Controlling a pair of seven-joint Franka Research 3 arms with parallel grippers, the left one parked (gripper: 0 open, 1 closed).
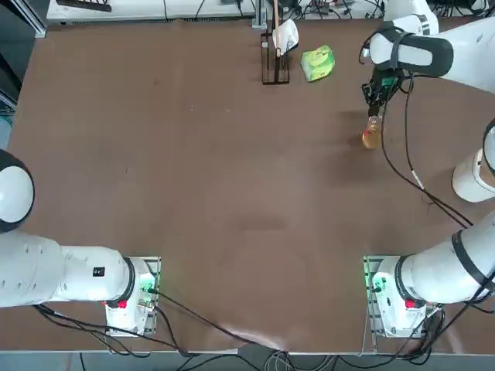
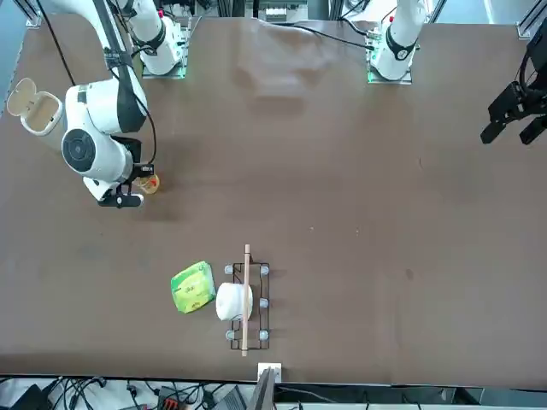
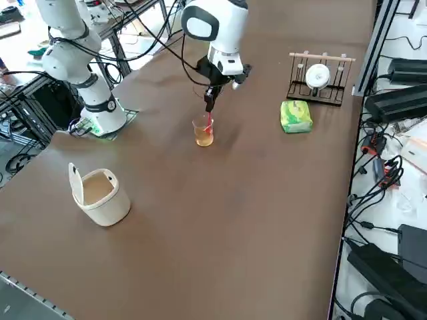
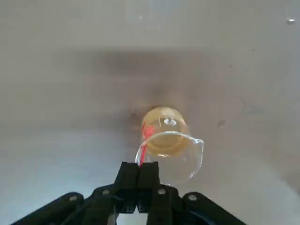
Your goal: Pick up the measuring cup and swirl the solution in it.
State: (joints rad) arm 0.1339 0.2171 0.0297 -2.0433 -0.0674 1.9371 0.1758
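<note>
The measuring cup (image 4: pixel 168 140) is a small clear glass vessel with a thin red stick in it. The orange-amber solution (image 4: pixel 163 133) lies in its lower part. My right gripper (image 4: pixel 139 171) is shut on the red stick, its two black fingers pinched together above the cup. In the right side view the gripper (image 3: pixel 209 102) points down from above the cup (image 3: pixel 203 131). From overhead the cup (image 1: pixel 372 135) sits at the table's right, far side. I cannot tell whether its base touches the table. The front view has the cup (image 2: pixel 147 182) beside the wrist.
A white lidded cup (image 3: pixel 100 193) stands open near the table's right edge. A green-yellow lumpy object (image 1: pixel 318 62) lies at the far side, next to a dark wire rack (image 1: pixel 274 73) holding a white item (image 1: pixel 285 35). Cables trail over the table from the arm's base.
</note>
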